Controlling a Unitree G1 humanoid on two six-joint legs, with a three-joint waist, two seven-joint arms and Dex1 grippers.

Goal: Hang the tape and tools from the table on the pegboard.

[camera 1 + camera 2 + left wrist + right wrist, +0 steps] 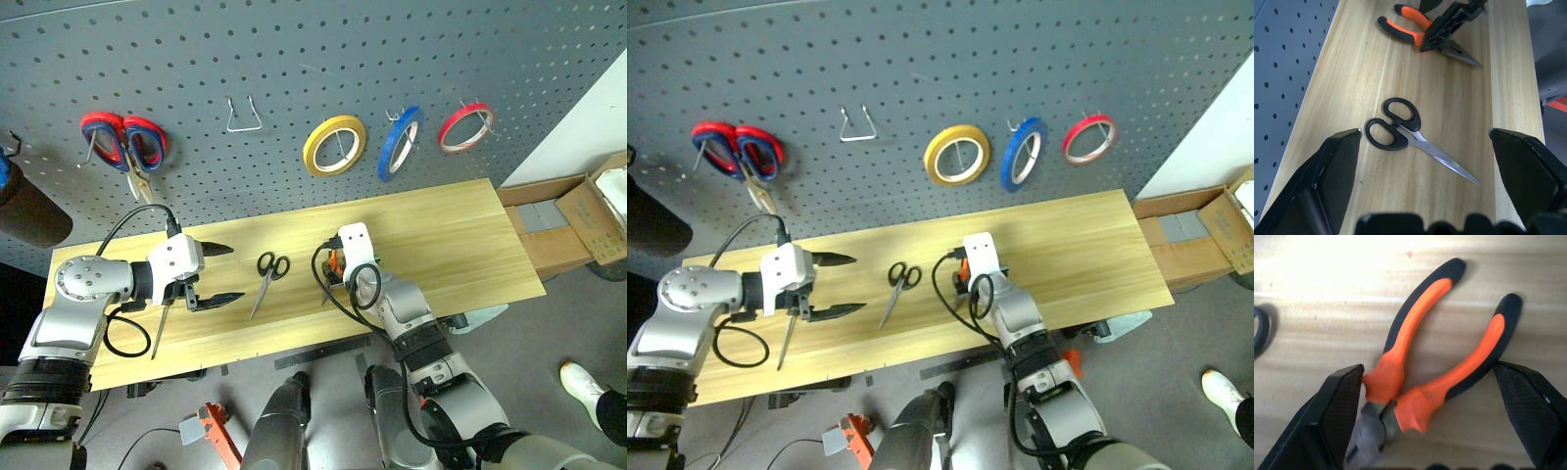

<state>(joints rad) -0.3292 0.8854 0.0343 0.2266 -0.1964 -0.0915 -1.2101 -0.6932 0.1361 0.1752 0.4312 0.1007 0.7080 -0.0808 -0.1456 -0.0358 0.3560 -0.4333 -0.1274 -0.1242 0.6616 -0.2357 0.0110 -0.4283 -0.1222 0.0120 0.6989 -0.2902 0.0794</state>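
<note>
My right gripper [1435, 421] open, straddling pliers [1444, 357] (handles point away); left gripper [217, 275] open beside scissors [268, 276].

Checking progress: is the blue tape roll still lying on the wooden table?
No, the blue tape roll hangs on a grey pegboard hook.

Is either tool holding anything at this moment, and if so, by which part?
Nothing is held. The right tool stands open astride the pliers near the pivot, not closed on them. The left tool is open above the black scissors.
</note>
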